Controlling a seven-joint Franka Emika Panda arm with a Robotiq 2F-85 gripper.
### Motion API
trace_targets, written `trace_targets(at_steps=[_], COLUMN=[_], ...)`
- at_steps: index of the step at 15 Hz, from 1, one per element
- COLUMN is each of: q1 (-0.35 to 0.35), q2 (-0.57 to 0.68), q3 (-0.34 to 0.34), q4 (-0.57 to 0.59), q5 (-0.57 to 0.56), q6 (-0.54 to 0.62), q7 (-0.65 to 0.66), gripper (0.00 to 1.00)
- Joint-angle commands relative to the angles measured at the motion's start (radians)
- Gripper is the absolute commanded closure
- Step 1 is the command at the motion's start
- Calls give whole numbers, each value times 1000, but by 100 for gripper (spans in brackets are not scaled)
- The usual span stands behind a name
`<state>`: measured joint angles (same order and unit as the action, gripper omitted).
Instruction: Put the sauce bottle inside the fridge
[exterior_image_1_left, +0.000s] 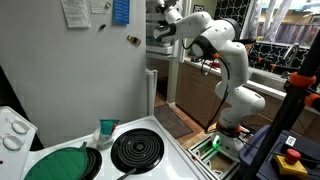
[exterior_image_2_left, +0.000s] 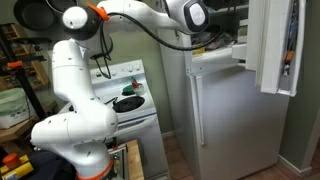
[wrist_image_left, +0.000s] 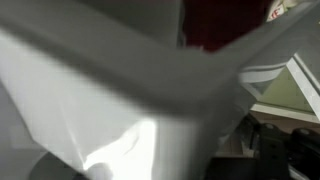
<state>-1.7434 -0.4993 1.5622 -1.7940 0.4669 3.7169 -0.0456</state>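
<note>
wrist view: dark red blur, likely the sauce bottle (wrist_image_left: 215, 22), against a shelf wall of the fridge (exterior_image_2_left: 215, 120); placing step in hand. gripper (exterior_image_2_left: 236, 48) is up in the open top compartment; can't tell if it's clamped; next, seat bottle upright, let go, back out.
</note>
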Motion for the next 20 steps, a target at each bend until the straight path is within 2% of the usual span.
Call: trace_targets(at_steps=[1,4,9,12,14,20], q1=[-30,8,113,205,296,585], q2=[-49,7,128,216,253,287], q3=[-37,-58,-77,-103,-161,-403], q4=[33,38,37,39,36,53], q5=[-10,-59,-171,-225,-243,-225], q6=[-31,-37,-96,-128,-194,-389], q7=[102,131,195,211,199,190], gripper=[0,0,0,0,0,0])
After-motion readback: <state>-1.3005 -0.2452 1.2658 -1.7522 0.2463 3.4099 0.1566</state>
